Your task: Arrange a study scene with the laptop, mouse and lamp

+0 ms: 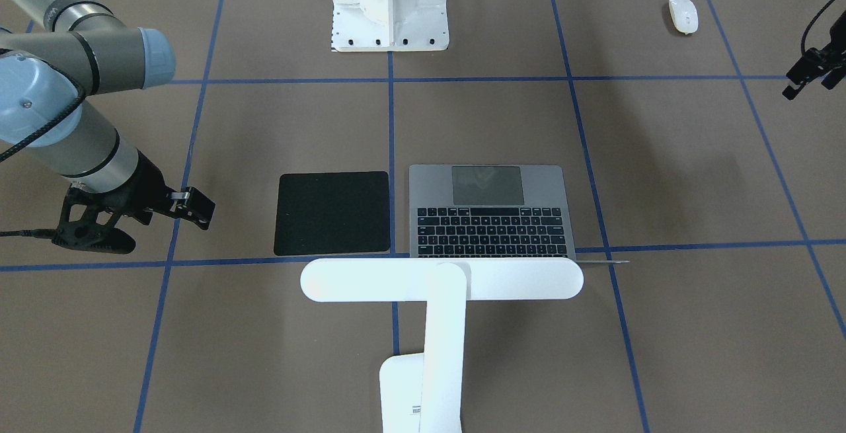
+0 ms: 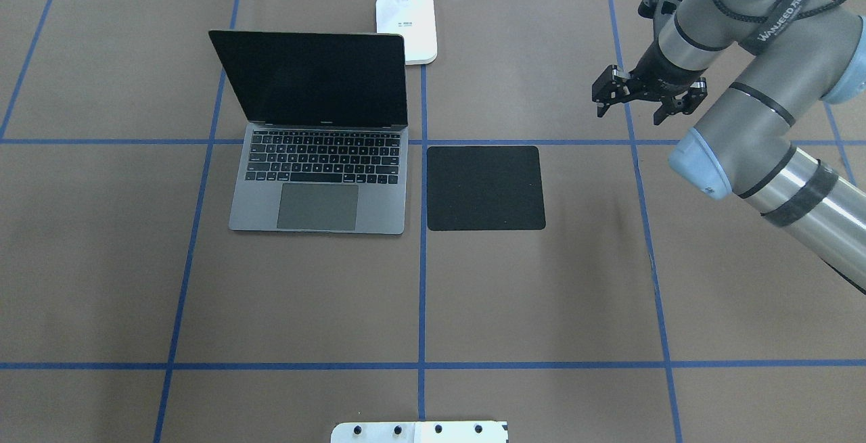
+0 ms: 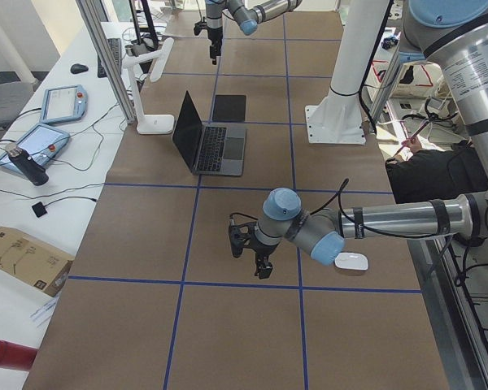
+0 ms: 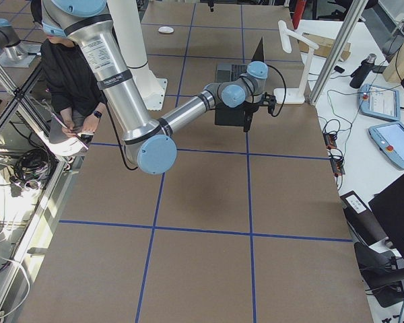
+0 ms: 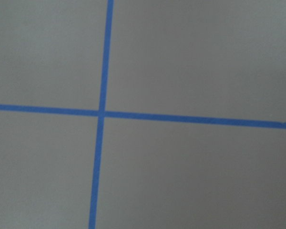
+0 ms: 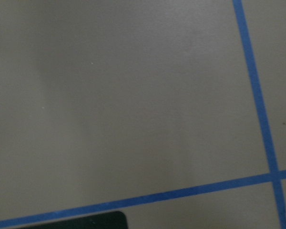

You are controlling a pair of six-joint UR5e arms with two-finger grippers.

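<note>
Right gripper (image 2: pixel 629 115): jaws spread and pinching nothing, hanging above bare table (image 2: pixel 541 294).
Left gripper (image 1: pixel 807 89): jaws look spread and empty, though only the edge of the front view and the left side view show them, so this is less certain.
Laptop (image 2: pixel 318 179): lid open, screen dark. It sits well off to the inner side of the right jaws, past the pad.
Pad (image 2: pixel 486 188): black square, flat, just beside the laptop. It is near the right jaws, inward of them and a little toward the robot.
Lamp (image 1: pixel 441 279): standing upright on the far side of the laptop from the robot, its bar head reaching over the laptop's hinge end. Neither pair of jaws is near it.
Mouse (image 1: pixel 683 15): alone on the table, near the left jaws, on their robot side and slightly inward. It is well apart from the pad and laptop.
Done, by the look of it: laptop opened and placed, lamp stood behind it.
Left: the mouse does not yet belong to the group. It likely needs carrying across and setting on the pad.
Likely next: the left jaws are the closer pair for that pick.
</note>
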